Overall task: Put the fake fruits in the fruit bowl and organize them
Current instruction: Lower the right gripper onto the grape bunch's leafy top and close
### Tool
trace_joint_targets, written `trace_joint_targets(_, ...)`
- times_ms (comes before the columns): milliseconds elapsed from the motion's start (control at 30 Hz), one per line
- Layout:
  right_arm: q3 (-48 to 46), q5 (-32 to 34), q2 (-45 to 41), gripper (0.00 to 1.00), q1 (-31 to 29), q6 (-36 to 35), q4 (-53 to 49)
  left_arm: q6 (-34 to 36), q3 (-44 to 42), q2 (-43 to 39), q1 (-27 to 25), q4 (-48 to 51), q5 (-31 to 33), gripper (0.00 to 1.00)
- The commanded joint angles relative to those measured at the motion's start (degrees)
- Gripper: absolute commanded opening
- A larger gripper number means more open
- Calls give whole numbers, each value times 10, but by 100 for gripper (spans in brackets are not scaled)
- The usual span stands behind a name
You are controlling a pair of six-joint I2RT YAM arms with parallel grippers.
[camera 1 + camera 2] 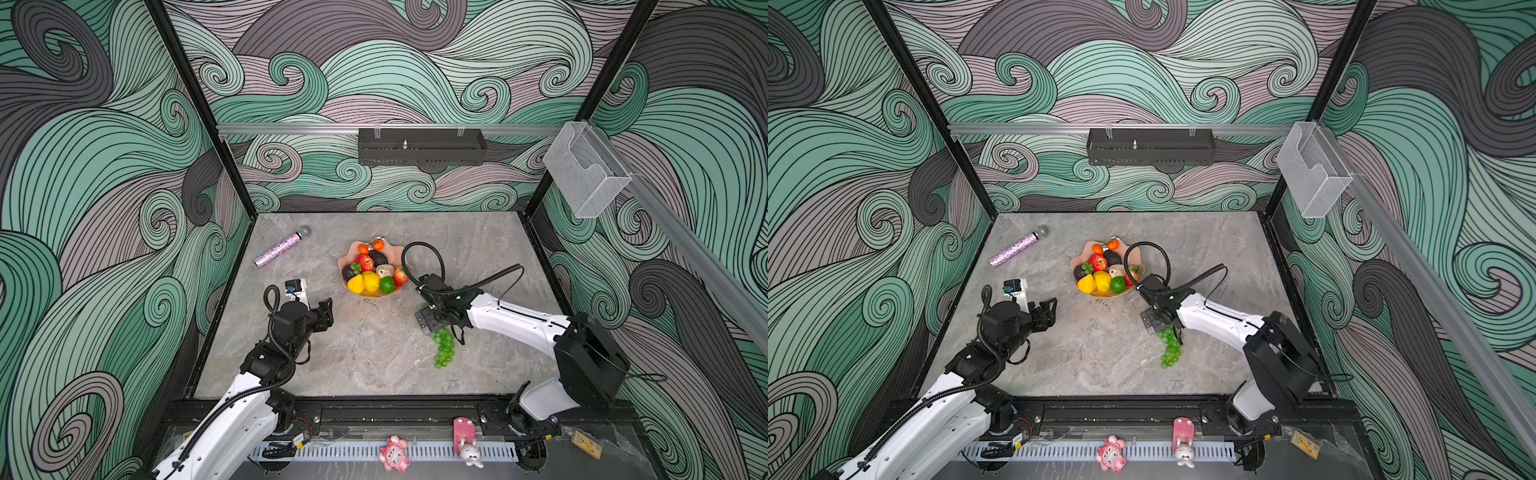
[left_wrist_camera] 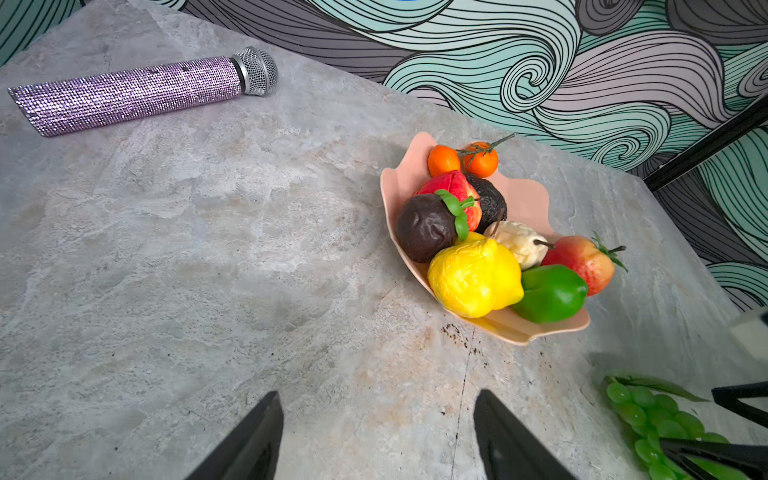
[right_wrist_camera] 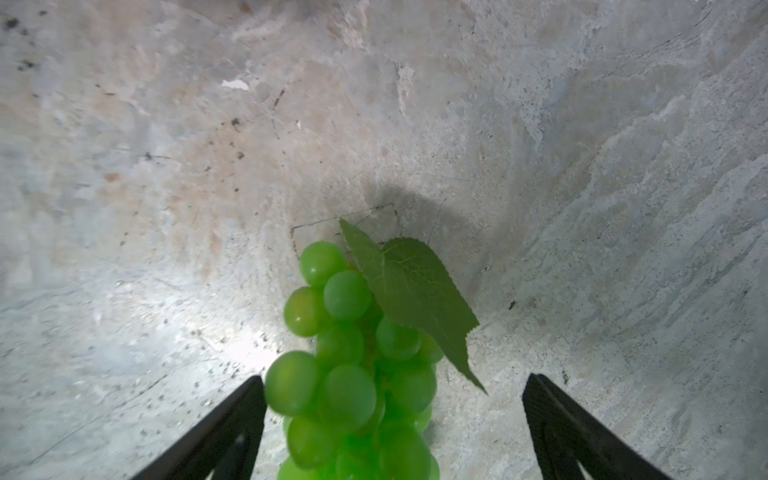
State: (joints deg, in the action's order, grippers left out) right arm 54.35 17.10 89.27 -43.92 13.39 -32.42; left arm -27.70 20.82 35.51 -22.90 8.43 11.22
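1. the green grapes point(image 1: 444, 348) lie on the tabletop point(image 1: 353, 365), near the fruit bowl point(image 2: 527, 203) but outside it. every other fruit that i can see is already in the bowl.
2. the right hand point(image 3: 395, 377) is over the thick end of the bunch. its fingers are apart, one on each side of the grapes, and not clamped on them.
3. i judge that the step is to grasp the bunch. go lower first, so the fingers close around the thick part and not on one single grape.
4. close gently; the bunch will probably hang and swing when lifted.
5. lift high enough to pass the wavy rim, then lay it on the bare pink part near the tangerines point(image 2: 461, 160).
6. the left hand point(image 2: 377, 392) is empty, fingers apart, over bare tabletop; better to keep it out of the way.
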Motion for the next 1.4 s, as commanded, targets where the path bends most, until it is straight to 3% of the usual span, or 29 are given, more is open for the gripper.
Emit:
trace_joint_targets(0,11,52,6,97,2,-5,-20,-7,1,-9,2,-30,-7,75)
trace_joint_targets(233,-14,39,-39,92,49,27,-36,-5,-10,-16,4,-40,-9,76)
trace_joint_targets(467,-50,-29,-78,88,120,61,-40,-1,-16,-21,3,-46,-15,76)
trace_joint_targets(667,-62,-48,-84,86,155,85,-48,-1,-16,-20,5,-47,-16,77)
trace_joint_targets(1000,-100,-115,-151,84,270,114,-38,-1,-18,-28,6,-45,-16,77)
trace_joint_targets(1167,-85,-104,-175,82,259,84,-35,-2,-18,-27,6,-46,-17,77)
trace_joint_targets(1367,-13,-57,-97,81,184,53,-58,-2,-17,-19,6,-47,-17,77)
